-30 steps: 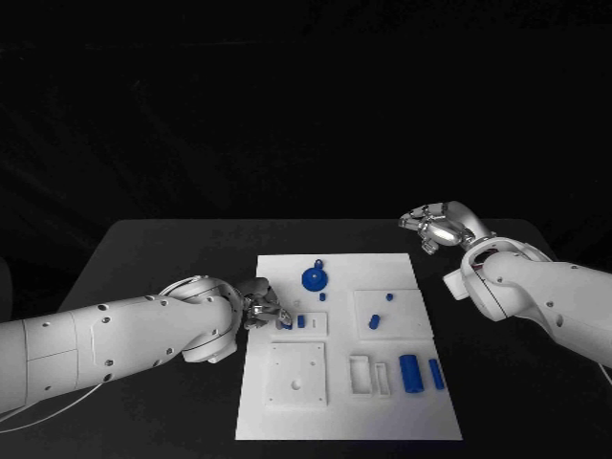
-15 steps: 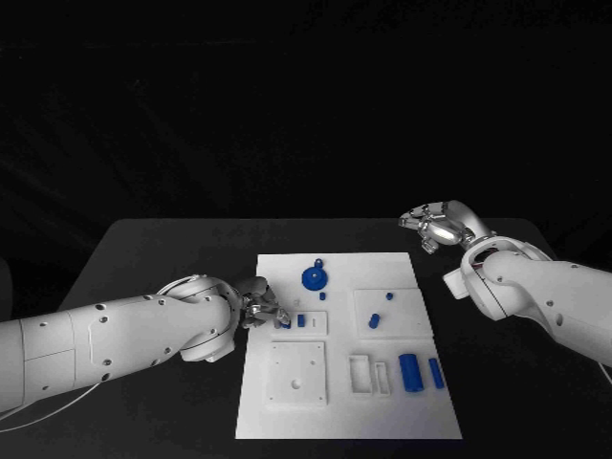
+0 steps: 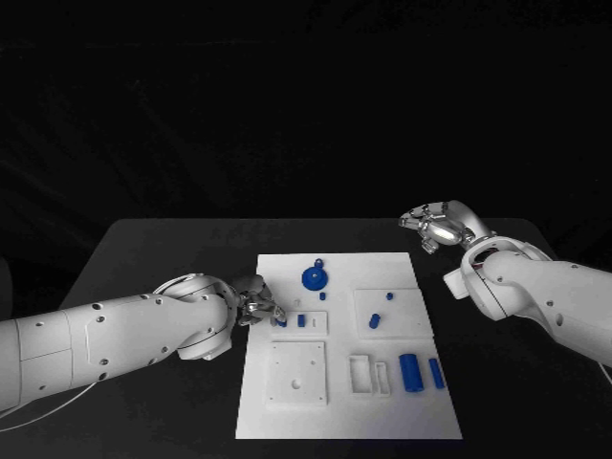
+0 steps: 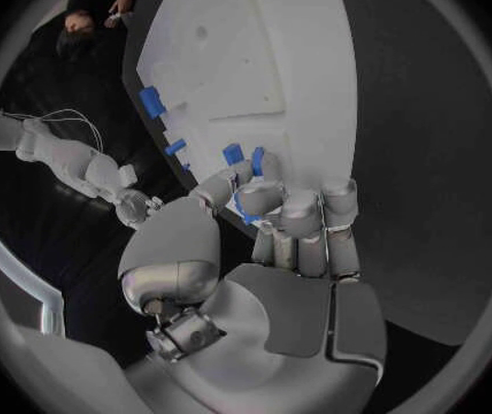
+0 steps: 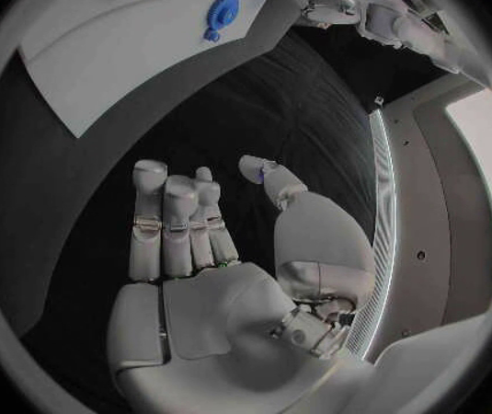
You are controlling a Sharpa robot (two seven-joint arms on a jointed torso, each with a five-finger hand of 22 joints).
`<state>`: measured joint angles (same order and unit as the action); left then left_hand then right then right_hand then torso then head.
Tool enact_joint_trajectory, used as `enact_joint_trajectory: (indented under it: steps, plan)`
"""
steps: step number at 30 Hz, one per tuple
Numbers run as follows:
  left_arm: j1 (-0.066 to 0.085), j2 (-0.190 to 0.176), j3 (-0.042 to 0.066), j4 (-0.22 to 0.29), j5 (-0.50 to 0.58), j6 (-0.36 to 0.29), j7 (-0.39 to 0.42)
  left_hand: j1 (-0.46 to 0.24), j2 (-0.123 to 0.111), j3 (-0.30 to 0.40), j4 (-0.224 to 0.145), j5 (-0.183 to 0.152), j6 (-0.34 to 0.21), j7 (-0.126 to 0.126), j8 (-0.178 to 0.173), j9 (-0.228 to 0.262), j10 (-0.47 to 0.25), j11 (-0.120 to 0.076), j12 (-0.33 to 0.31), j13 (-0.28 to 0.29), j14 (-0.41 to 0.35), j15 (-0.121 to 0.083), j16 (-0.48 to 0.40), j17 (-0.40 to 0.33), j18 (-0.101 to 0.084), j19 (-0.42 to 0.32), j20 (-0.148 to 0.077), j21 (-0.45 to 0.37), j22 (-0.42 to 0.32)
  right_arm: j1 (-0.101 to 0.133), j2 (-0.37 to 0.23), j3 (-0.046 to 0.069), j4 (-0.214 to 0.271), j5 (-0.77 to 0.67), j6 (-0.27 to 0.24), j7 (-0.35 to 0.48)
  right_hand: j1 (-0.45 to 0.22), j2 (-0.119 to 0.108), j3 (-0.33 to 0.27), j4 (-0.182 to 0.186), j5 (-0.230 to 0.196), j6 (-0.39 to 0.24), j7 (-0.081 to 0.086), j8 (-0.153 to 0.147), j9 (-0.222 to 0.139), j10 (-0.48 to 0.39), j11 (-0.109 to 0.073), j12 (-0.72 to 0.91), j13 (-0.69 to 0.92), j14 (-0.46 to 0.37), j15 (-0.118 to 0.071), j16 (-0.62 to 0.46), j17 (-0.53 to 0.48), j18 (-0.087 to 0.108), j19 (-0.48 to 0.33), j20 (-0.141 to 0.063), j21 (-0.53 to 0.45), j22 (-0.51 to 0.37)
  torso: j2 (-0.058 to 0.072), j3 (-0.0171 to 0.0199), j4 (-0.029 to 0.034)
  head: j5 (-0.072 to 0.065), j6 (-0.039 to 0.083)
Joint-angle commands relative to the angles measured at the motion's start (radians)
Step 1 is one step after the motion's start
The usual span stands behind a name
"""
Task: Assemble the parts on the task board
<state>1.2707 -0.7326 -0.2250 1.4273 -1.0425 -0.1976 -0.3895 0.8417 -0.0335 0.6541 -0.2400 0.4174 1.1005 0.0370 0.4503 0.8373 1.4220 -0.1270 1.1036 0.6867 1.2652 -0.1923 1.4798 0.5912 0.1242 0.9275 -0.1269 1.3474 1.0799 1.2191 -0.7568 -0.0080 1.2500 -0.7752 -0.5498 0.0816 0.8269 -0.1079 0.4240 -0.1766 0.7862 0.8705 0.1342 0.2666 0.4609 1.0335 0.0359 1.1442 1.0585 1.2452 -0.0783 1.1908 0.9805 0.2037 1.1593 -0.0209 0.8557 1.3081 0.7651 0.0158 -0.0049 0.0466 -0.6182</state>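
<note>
The white task board point(image 3: 389, 402) lies in the middle of the black table. My left hand point(image 3: 255, 303) sits at the board's left edge with its fingers curled in. In the left wrist view a small blue part point(image 4: 246, 215) shows pinched between the thumb and fingers of that hand point(image 4: 274, 239). Just beyond the fingertips stands one short blue peg point(image 3: 280, 322) point(image 3: 302, 320) in a small white block. My right hand point(image 3: 437, 227) hovers off the board's far right corner, with fingers apart and nothing in its palm point(image 5: 200, 248).
On the board are a blue disc point(image 3: 313, 278) at the far end, a blue peg point(image 3: 375, 322) on the right block, two long blue parts point(image 3: 409, 373) point(image 3: 436, 374) near the right edge, and a square white plate point(image 3: 296, 373). Bare black table lies on both sides.
My left hand has drawn back slightly to the left, and the blue peg at its fingertips has moved with it. The right hand has not moved.
</note>
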Motion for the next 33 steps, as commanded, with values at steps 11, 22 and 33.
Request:
enact_joint_trajectory:
  steps: [11,22,33]
  plan:
    - [-0.004,0.001,-0.003,-0.003,-0.011,0.009,-0.020,0.034,0.025,0.016,-0.023,0.007,0.164,-0.081,0.002,0.000,-0.021,-0.026,0.006,-0.001,0.021,-0.025,0.005,0.000,0.006,0.001,-0.139,0.006,0.001,0.000,0.000,0.000,0.001,-0.003,0.006,0.008,-0.009,0.004,0.001,-0.003,0.003,-0.001,0.010,0.004,-0.002,-0.001,-0.006,0.007,-0.002,0.004,-0.002,0.006,-0.001,0.058,0.002,-0.007,-0.005,0.016,0.000,0.0013,-0.0009,0.001,-0.001]
    - [-0.004,0.002,-0.003,0.005,-0.019,0.029,-0.019,0.035,0.024,0.016,-0.026,0.009,0.164,-0.081,0.003,0.000,-0.021,-0.027,0.007,-0.002,0.021,-0.025,0.005,0.000,0.006,0.002,-0.140,0.006,0.001,0.000,-0.001,0.000,0.002,-0.003,0.006,0.008,-0.009,0.004,0.001,-0.003,0.004,-0.001,0.010,0.004,-0.002,-0.001,-0.006,0.007,-0.002,0.004,-0.002,0.007,-0.001,0.058,0.002,-0.007,-0.005,0.016,0.000,0.0008,-0.0002,0.000,-0.003]
    - [-0.004,0.004,-0.003,0.007,-0.019,0.038,-0.014,0.042,-0.001,0.012,-0.037,0.002,0.165,-0.081,0.006,-0.001,-0.021,-0.026,0.012,-0.002,0.021,-0.025,0.006,-0.001,0.007,0.003,-0.140,0.006,0.000,0.000,-0.001,0.000,0.002,-0.003,0.006,0.008,-0.010,0.004,0.001,-0.003,0.004,0.000,0.010,0.004,-0.002,-0.001,-0.006,0.008,-0.002,0.004,-0.002,0.007,-0.001,0.058,0.002,-0.007,-0.005,0.016,0.000,0.0006,-0.0004,0.000,-0.004]
